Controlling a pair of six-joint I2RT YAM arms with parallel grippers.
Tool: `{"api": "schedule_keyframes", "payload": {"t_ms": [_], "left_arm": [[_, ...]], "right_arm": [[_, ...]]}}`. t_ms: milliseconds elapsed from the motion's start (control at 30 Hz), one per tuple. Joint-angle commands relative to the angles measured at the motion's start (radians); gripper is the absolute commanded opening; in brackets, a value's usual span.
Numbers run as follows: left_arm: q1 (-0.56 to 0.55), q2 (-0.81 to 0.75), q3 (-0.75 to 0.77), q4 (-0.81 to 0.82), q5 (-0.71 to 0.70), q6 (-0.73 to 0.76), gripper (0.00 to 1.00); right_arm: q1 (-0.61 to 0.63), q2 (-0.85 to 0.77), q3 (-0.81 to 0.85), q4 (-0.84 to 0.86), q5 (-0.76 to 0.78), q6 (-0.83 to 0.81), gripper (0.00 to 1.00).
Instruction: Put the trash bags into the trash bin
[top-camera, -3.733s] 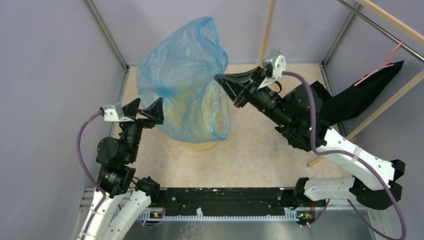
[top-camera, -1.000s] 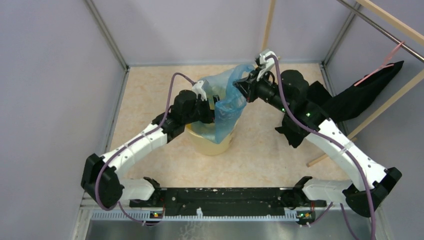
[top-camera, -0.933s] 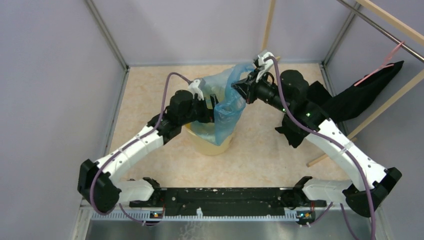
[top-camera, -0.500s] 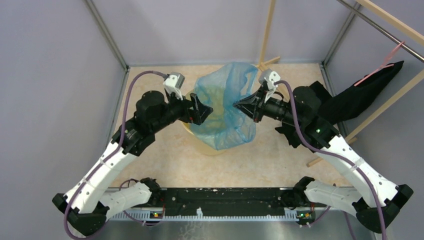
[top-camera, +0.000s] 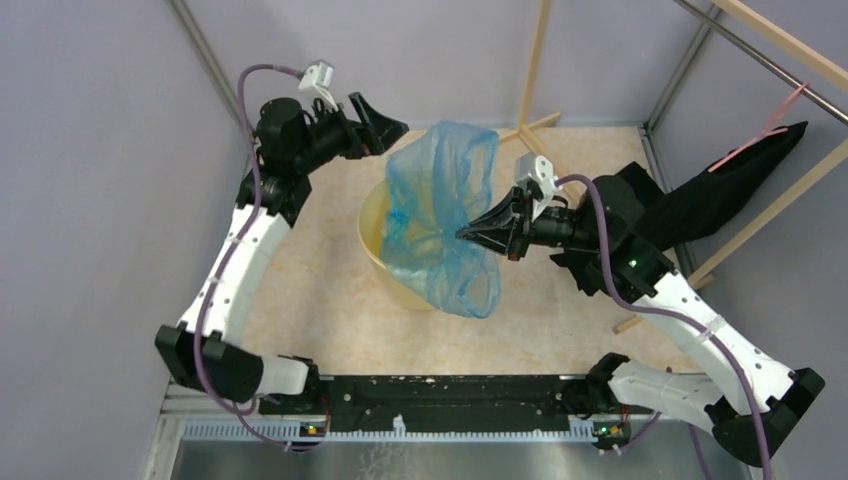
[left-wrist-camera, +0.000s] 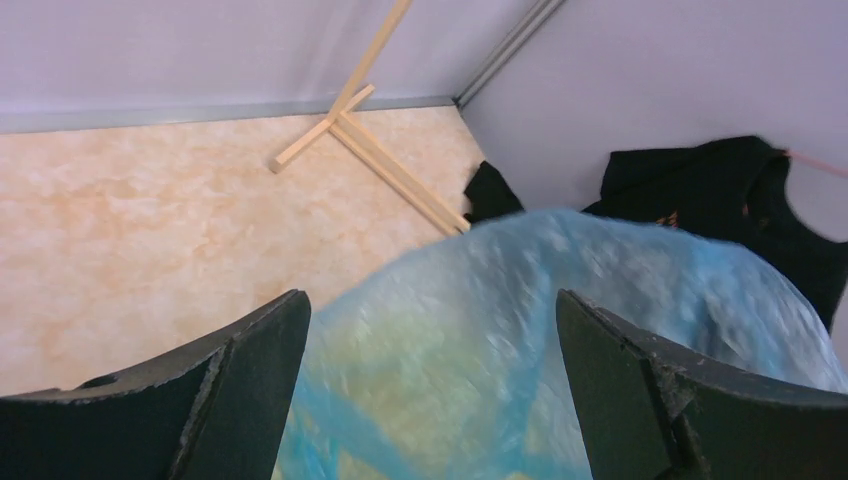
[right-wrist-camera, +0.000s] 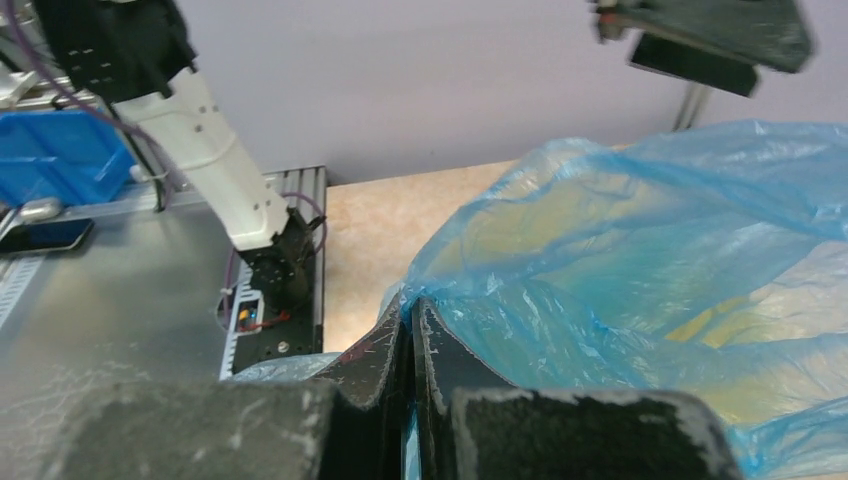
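**Blue bag pinched by right gripper over the bin, left gripper spread and off it**

The trash bag (top-camera: 440, 215) is thin, translucent light-blue film, crinkly and puffed up like a loose balloon, with darker blue seams or folds running through it. It is bunched where it is gripped. The yellow of the bin shows through the plastic.

The bag sits over the trash bin (top-camera: 372, 232), a round pale-yellow bucket standing on the beige table (top-camera: 300, 270). It covers the bin's right and far side, and only the left rim and part of the near wall stay bare. The bag's lower end sags past the near-right rim. I cannot tell how much film is actually inside the bin.

The right gripper (top-camera: 465, 234) has its fingers pressed together on a fold of the bag at the bag's right edge. In the right wrist view the film (right-wrist-camera: 640, 260) fans out from that closed pinch (right-wrist-camera: 410, 322).

The left gripper (top-camera: 390, 125) is raised at the far left of the bag with its fingers spread wide, holding nothing. In the left wrist view the bag (left-wrist-camera: 560, 340) is below the gap between them.

A black cloth (top-camera: 730, 185) hangs at the right and a wooden frame (top-camera: 535, 60) stands at the back.
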Motion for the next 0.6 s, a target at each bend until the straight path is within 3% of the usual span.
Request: {"api": "schedule_keyframes", "payload": {"t_ms": [0, 133, 267, 367, 567], "left_arm": [[0.123, 0.103, -0.012, 0.325, 0.347, -0.292, 0.98], [0.147, 0.247, 0.033, 0.572, 0.484, -0.425, 0.98], [0.126, 0.429, 0.167, 0.686, 0.655, -0.507, 0.95], [0.064, 0.475, 0.164, 0.740, 0.708, -0.529, 0.91], [-0.018, 0.446, 0.157, 0.540, 0.746, -0.357, 0.85]], "right_arm": [[-0.008, 0.033, 0.015, 0.039, -0.105, -0.001, 0.00], [-0.008, 0.074, 0.033, 0.026, -0.152, -0.005, 0.00], [-0.008, 0.099, 0.054, -0.010, -0.160, -0.011, 0.00], [-0.008, 0.103, 0.052, -0.002, -0.168, -0.002, 0.00], [-0.008, 0.103, 0.043, -0.006, -0.156, 0.002, 0.00]]}}
